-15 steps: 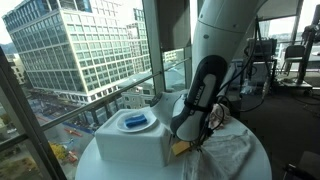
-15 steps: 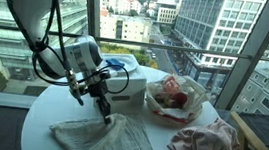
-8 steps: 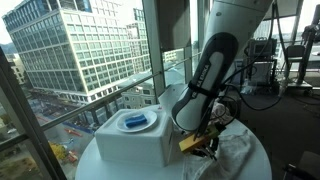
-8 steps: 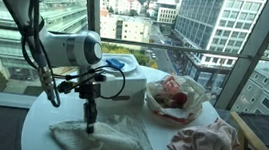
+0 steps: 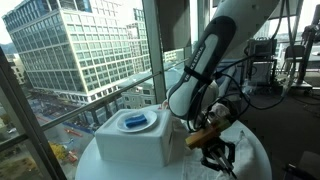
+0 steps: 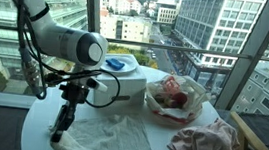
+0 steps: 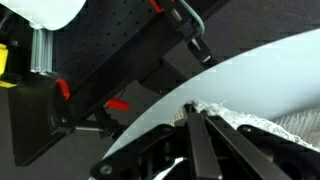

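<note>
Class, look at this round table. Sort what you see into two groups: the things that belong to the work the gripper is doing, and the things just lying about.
In hand:
- gripper, shut on a corner of the cloth
- pale cloth, spread on the table

Lying about:
- white box
- blue item on top of the box
- bag with reddish contents
- pink cloth, crumpled

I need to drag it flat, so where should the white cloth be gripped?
At a corner, where the end effector is shut on it now. Except where the end effector lifts it, the white cloth lies nearly flat, so only its border offers a lip to pinch; come from above, just outside that edge.
</note>
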Controlling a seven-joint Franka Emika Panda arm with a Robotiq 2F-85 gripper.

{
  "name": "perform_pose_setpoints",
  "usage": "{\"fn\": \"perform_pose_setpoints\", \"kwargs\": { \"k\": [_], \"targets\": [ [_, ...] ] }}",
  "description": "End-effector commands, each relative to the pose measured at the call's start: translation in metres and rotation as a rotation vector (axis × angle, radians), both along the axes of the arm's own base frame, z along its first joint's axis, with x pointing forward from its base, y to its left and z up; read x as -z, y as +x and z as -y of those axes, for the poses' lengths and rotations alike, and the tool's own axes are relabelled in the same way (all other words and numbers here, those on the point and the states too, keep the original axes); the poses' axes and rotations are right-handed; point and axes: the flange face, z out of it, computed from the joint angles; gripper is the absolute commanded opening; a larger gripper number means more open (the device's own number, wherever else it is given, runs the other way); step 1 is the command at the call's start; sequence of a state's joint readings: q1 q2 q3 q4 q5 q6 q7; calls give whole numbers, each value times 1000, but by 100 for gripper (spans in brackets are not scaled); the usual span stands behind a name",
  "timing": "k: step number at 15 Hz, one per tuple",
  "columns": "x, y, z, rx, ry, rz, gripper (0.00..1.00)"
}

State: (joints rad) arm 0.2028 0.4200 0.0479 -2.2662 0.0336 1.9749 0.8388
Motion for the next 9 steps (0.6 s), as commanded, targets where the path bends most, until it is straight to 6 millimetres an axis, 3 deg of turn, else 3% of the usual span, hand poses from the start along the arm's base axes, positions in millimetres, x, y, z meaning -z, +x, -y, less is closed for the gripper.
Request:
{"fn": "perform_pose_setpoints", "kwargs": {
  "k": [1,2,3,5,9],
  "targets": [
    [9,-8,7,8,150,-133,1],
    [13,-10,11,17,186,-170,1],
    [18,-12,14,32,222,-203,29],
    [24,-15,20,57,303,-261,36],
    [28,-15,31,111,380,-313,68]
  ]
}}
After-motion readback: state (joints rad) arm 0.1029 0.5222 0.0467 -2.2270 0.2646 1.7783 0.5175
